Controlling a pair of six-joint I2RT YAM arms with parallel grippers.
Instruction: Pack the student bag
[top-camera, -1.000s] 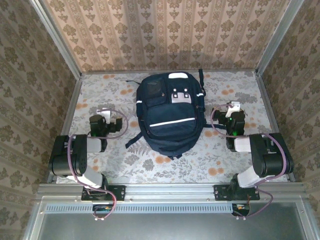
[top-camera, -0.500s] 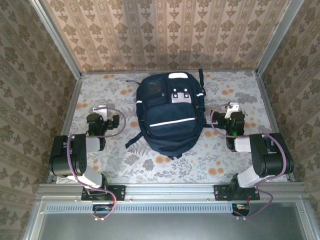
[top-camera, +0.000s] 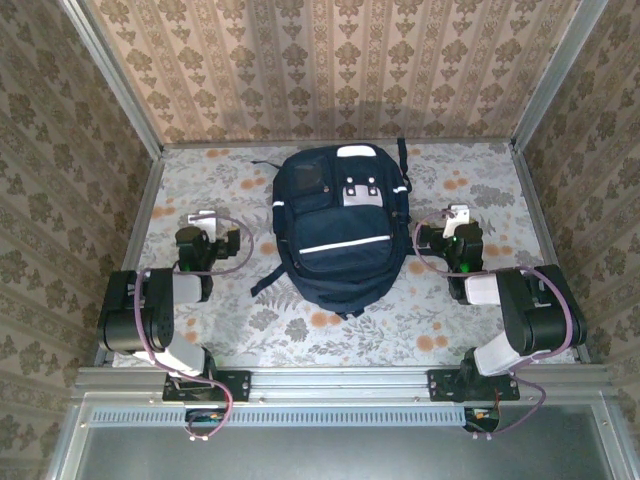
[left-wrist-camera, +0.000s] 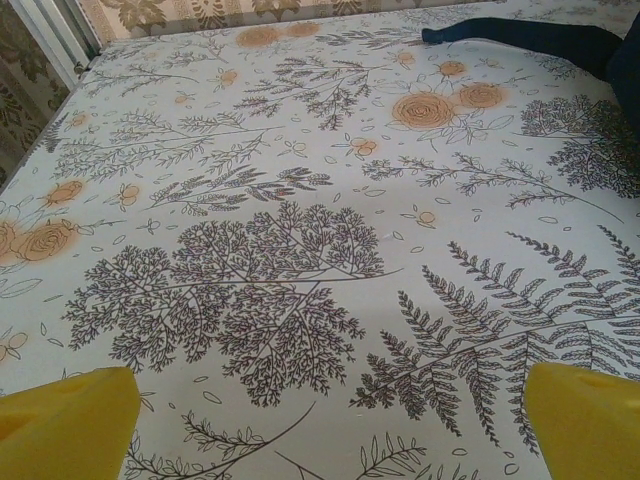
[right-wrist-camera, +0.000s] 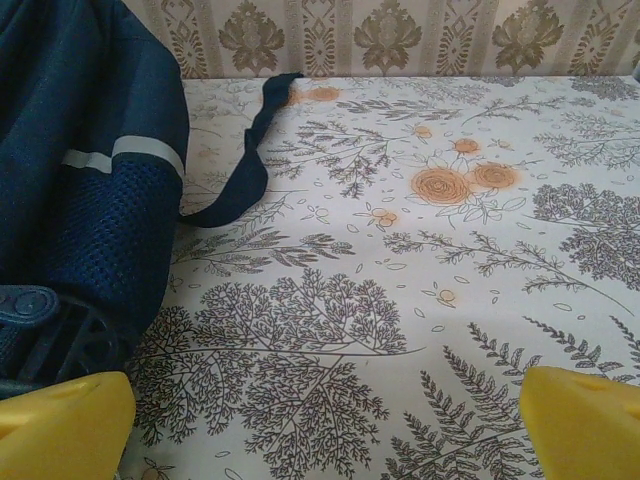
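Observation:
The student bag (top-camera: 335, 225) is a big dark navy backpack with white reflective stripes. It lies flat in the middle of the floral table, its top toward the far wall. My left gripper (top-camera: 203, 218) sits low over the table left of the bag, open with nothing between its yellow fingertips (left-wrist-camera: 65, 425); the bag's edge (left-wrist-camera: 530, 35) shows at the far right. My right gripper (top-camera: 457, 214) is open and empty just right of the bag. Its left fingertip (right-wrist-camera: 60, 425) is close to the bag's mesh side (right-wrist-camera: 80, 180).
A dark strap (right-wrist-camera: 250, 150) trails from the bag across the table toward the back wall. Another strap (top-camera: 268, 280) sticks out at the bag's lower left. Patterned walls (top-camera: 330, 70) and metal frame posts (top-camera: 150, 200) enclose the table on three sides.
The left gripper has edged a little farther from the arm bases. The right gripper has shifted slightly left toward the bag. The bag has not moved.

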